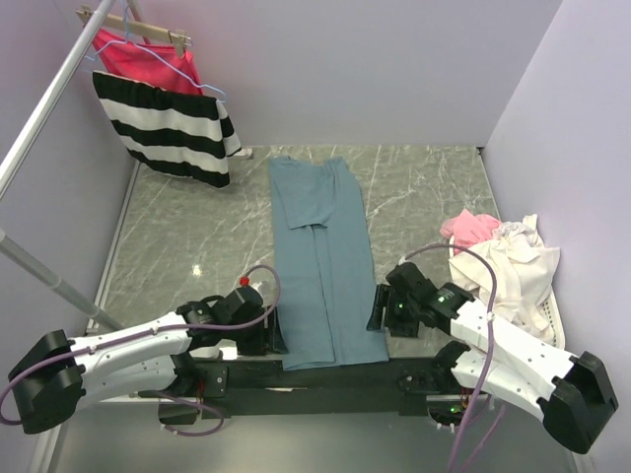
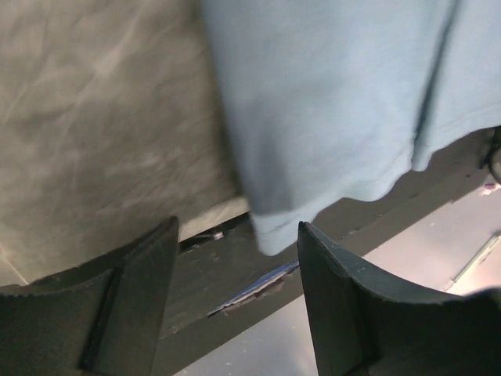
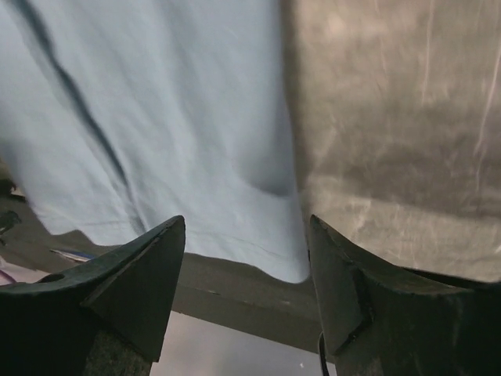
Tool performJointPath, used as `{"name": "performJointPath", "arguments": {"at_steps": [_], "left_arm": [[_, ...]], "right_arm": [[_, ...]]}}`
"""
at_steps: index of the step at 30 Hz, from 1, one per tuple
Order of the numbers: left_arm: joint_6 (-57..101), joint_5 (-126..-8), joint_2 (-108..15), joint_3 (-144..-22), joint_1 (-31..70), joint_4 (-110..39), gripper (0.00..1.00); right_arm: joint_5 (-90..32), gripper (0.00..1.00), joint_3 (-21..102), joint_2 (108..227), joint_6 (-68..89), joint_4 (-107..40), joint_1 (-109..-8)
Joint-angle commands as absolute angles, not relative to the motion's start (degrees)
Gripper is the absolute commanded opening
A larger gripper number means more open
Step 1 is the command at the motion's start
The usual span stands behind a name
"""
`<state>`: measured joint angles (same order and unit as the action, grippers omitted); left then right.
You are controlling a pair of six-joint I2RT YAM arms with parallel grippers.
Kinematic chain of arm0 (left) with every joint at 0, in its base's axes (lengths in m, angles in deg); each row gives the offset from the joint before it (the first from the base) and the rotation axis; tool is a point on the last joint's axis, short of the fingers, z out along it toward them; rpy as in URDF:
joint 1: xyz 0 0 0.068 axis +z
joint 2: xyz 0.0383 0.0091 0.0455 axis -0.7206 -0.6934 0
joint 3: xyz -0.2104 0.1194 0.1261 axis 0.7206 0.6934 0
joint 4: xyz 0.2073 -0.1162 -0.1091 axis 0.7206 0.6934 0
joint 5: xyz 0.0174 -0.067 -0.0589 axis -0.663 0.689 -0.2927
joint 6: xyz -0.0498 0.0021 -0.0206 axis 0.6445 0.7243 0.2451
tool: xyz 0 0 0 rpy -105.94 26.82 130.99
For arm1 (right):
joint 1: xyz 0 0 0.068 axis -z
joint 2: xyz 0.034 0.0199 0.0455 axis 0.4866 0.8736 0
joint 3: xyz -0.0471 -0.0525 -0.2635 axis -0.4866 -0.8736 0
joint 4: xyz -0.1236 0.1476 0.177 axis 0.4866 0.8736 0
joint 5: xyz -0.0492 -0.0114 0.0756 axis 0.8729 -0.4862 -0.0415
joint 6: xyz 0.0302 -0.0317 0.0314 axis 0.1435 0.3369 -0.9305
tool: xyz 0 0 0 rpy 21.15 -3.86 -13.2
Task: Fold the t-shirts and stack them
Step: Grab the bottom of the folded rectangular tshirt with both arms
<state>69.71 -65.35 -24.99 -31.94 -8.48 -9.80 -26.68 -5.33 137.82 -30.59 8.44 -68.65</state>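
A slate-blue t-shirt [image 1: 321,258] lies folded into a long narrow strip down the middle of the marble table, its near end hanging over the table's front edge. My left gripper [image 1: 268,333] is open at the strip's near left corner [image 2: 270,227]. My right gripper [image 1: 378,307] is open at the near right corner [image 3: 293,262]. Neither holds cloth; both hems show just beyond the fingertips in the wrist views.
A striped garment [image 1: 168,126] and a red-pink one [image 1: 148,57] hang on a rack at the back left. A heap of pink and cream clothes [image 1: 503,258] sits at the right. The black base bar [image 1: 325,374] runs under the shirt's near end.
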Motion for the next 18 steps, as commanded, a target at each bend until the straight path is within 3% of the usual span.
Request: {"name": "performJointPath", "arguments": {"at_steps": [1,11,18], "left_arm": [[74.58,-67.32,-26.66,-30.81,-11.28,-12.40,0.67],[76.43,-70.84,-33.43,-30.90,-14.63,-18.47,0.66],[79.15,-71.11,-31.42,-28.70,-16.65,-19.53,0.55]], "right_arm": [[-25.14,0.70,-8.52,135.32,-37.65,9.27,-71.30],[-24.87,0.67,-14.93,133.65,-42.76,5.40,-75.34],[-27.07,0.58,-19.42,131.89,-44.78,2.24,-76.31]]}}
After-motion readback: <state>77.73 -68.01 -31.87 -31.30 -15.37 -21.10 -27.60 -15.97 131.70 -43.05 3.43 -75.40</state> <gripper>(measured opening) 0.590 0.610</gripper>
